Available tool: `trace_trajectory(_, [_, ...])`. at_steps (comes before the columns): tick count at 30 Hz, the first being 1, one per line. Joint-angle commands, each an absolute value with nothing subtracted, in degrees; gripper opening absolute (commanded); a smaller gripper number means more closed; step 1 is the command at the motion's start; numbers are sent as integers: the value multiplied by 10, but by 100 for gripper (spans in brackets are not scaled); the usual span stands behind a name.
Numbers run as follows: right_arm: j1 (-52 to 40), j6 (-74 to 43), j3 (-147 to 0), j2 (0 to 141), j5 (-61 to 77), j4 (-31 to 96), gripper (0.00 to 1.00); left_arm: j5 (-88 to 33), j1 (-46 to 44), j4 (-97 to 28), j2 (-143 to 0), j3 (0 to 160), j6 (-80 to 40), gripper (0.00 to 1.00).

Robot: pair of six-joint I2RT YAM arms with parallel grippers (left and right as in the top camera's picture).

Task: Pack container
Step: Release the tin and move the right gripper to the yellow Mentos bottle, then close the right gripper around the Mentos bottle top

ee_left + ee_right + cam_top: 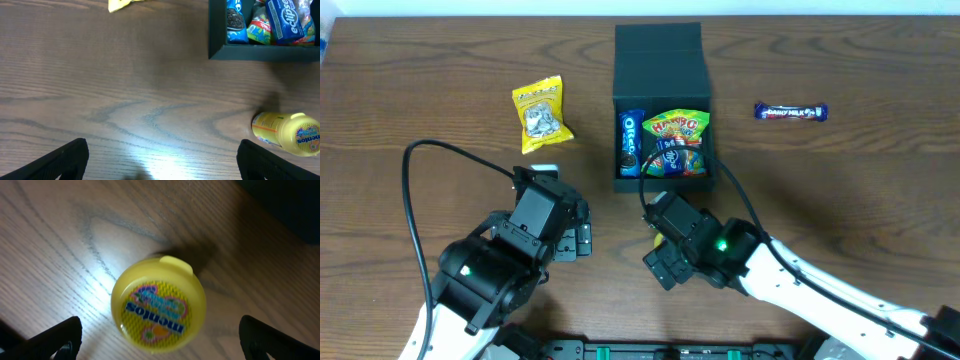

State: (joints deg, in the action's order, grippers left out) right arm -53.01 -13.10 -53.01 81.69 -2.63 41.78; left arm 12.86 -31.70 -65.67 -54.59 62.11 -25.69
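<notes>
Two fingers of the right gripper (160, 330) stand wide apart, gripping nothing. Centred in the gap ahead of them is the mentos tub (159, 311): glossy yellow plastic, round, its printed lid with a small flip tab turned squarely toward the claw, so its long axis runs roughly along the line of approach (upright or leaning, I cannot tell). The left gripper (160, 157), equally spread and empty, has the tub off to one side, so the right arm looks nearer. Beyond the tub lies the container (660, 60), a matte dark square box of stiff card, flap thrown back, holding an Oreo pack (630, 140) and crinkly bags (675, 135). Well apart on the wood-grain table (420, 80) lie a yellow packet (541, 115) and a chocolate bar (790, 112).
</notes>
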Motion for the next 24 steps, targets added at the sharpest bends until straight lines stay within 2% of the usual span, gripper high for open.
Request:
trace_trajectory(1, [-534,-114,-528,836,-41,408,99,139,-315,-658,-545,620,-262,95])
trace_trajectory(24, [-515,-102,-524,880,-43,358,99,139,-315,-658,-545,620,-262,95])
